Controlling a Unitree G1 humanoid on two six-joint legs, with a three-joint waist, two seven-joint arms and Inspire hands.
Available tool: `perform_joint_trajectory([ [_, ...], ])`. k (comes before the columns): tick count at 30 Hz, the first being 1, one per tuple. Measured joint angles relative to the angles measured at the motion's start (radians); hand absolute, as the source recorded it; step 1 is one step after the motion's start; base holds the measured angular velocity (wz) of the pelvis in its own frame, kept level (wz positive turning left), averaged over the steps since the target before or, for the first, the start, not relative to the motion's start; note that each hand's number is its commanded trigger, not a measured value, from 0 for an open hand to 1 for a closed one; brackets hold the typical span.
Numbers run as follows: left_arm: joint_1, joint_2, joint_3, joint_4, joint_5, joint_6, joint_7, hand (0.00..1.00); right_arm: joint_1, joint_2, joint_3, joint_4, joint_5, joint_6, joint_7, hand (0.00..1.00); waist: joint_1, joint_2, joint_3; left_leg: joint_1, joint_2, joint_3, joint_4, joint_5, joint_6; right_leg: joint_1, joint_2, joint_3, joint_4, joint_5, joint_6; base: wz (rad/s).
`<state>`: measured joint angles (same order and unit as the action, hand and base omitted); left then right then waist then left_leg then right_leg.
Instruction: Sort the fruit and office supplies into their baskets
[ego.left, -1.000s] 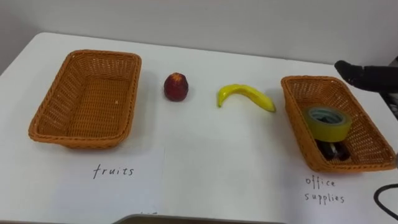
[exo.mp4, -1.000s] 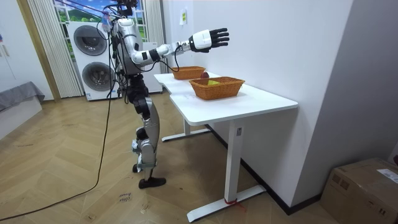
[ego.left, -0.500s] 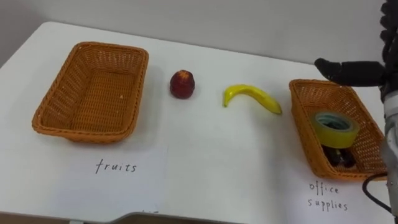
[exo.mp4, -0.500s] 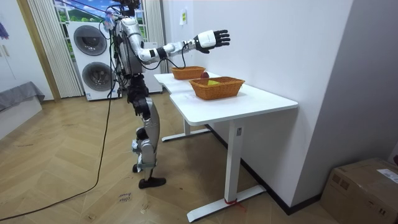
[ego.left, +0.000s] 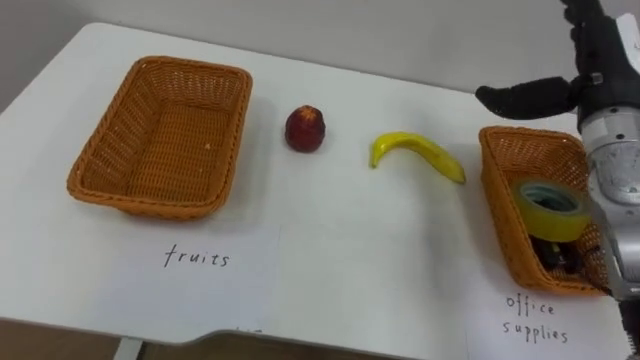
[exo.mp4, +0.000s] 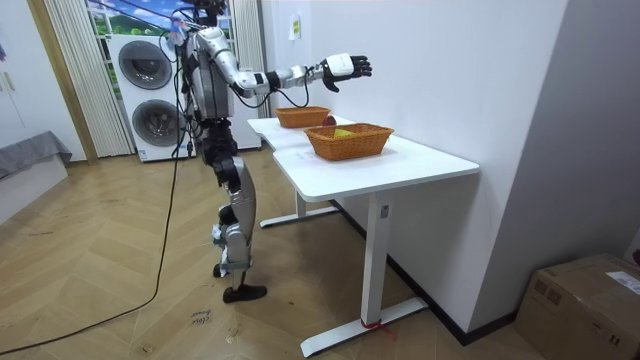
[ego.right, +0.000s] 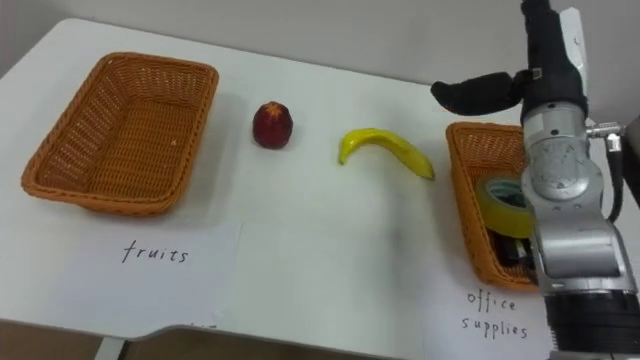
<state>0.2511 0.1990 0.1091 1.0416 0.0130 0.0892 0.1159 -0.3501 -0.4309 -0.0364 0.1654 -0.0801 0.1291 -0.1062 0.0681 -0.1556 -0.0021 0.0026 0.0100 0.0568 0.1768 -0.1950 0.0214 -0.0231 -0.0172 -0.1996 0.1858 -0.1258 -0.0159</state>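
Right hand (ego.left: 585, 85) is hovering spread and empty above the right brown wicker basket (ego.left: 499, 200), which is holding a yellow tape roll (ego.left: 550, 208). Left brown wicker basket (ego.left: 140, 200) is sitting empty. Red apple (ego.left: 305, 129) and yellow banana (ego.left: 417, 155) are lying between them on the white table (ego.left: 350, 260), so 2 fruits are seemingly awaiting sorting.

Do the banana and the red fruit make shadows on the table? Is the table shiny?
Left eye view: the banana and the red fruit cast only faint, soft shadows close under them on the white table. Right eye view: the same even light, no bright glare spot on the table.
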Motion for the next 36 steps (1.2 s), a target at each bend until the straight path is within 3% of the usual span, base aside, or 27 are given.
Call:
perform_joint_trajectory([
  [13,-0.029,0.020,-0.017,0.010,0.001,0.015,-0.020,0.00,-0.036,-0.019,0.062,0.122,-0.012,-0.006,0.035,0.00,0.019,0.000,0.0050,-0.048,0.000,-0.005,0.012,0.000,0.000,-0.041,0.000,-0.004,0.000,0.005,-0.002,0.01],
  [19,-0.029,0.021,-0.017,0.020,0.000,0.022,-0.018,0.00,-0.120,-0.044,0.097,0.192,-0.089,-0.005,0.059,0.00,0.020,-0.009,0.0090,-0.061,-0.001,-0.010,0.023,0.000,0.000,-0.050,-0.001,-0.007,0.000,0.005,-0.002,0.03],
  [25,-0.045,0.026,-0.017,0.020,0.000,0.030,-0.018,0.00,-0.150,-0.044,0.105,0.214,-0.103,-0.005,0.091,0.00,0.028,-0.018,0.0100,-0.070,-0.002,-0.026,0.029,0.001,-0.001,-0.049,-0.002,-0.027,-0.001,0.005,-0.002,0.08],
  [36,-0.070,0.040,-0.021,0.038,0.000,0.034,-0.021,0.00,-0.173,-0.047,0.136,0.266,-0.130,-0.005,0.125,0.00,0.050,-0.014,0.0126,-0.090,-0.006,-0.040,0.032,0.003,0.001,-0.057,-0.010,-0.058,0.000,0.005,-0.002,0.04],
])
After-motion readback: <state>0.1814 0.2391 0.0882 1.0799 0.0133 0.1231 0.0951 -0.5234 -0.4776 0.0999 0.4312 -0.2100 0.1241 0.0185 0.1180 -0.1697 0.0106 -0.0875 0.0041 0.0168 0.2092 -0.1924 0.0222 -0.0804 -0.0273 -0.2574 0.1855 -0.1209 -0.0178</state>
